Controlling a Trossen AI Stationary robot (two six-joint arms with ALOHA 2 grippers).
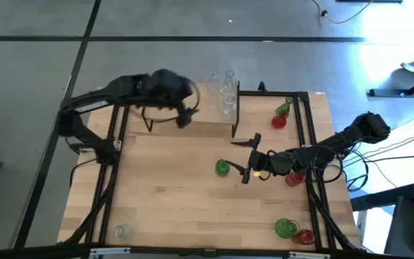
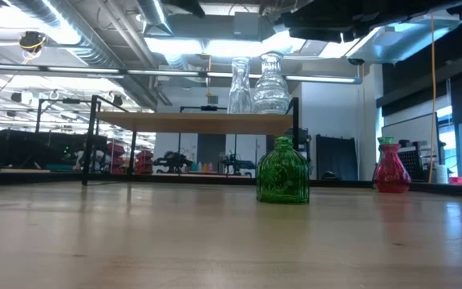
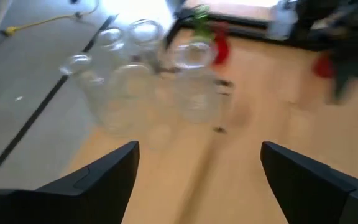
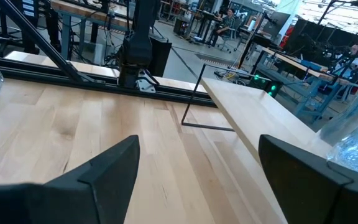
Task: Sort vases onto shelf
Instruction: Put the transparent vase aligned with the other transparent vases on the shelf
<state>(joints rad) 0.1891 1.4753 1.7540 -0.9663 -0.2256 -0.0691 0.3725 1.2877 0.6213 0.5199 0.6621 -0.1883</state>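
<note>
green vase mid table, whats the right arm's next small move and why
Probably swing the open right gripper toward the green vase and lower around its neck: it stands upright on the table beside the empty fingers, while the shelf holds only clear vases.

Glossy ribbed green glass vase (image 2: 283, 170), pale smooth wood shelf (image 2: 191, 122) (thin black metal legs), matt wood table (image 1: 178, 194)
</note>
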